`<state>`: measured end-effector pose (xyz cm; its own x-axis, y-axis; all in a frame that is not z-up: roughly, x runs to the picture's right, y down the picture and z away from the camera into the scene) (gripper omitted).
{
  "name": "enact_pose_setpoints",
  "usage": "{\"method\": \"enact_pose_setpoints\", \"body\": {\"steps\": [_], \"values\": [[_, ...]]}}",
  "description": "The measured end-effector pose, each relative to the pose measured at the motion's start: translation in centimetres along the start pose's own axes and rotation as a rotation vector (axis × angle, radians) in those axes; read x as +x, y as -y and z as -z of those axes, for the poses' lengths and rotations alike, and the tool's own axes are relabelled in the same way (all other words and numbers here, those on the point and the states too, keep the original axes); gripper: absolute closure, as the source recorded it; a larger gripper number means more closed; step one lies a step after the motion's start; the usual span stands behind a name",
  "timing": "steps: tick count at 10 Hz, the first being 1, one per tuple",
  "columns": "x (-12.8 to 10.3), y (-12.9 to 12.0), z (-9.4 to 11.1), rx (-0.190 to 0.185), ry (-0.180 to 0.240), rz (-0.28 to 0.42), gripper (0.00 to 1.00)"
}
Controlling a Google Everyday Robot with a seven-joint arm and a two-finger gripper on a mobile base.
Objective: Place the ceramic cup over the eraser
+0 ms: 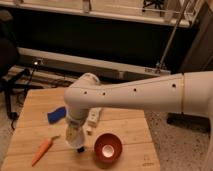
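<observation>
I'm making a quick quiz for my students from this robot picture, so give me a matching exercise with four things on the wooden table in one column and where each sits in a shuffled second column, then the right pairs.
Things:
1. carrot
2. reddish-brown bowl
3. blue piece
4. ceramic cup

Places:
A. just right of the arm's gripper, behind the bowl
B. front left of the table
C. front, right of the gripper
D. left side, farther back than the carrot

Pairs: 1-B, 2-C, 3-D, 4-A
</observation>
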<state>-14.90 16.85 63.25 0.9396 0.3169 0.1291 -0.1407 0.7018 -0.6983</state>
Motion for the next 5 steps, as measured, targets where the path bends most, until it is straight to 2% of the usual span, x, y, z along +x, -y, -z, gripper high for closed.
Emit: {"method": "enact_pose_setpoints", "body": {"steps": [5], "values": [[-0.64, -0.04, 0.49, -0.030, 0.054, -0.012, 0.20]]}}
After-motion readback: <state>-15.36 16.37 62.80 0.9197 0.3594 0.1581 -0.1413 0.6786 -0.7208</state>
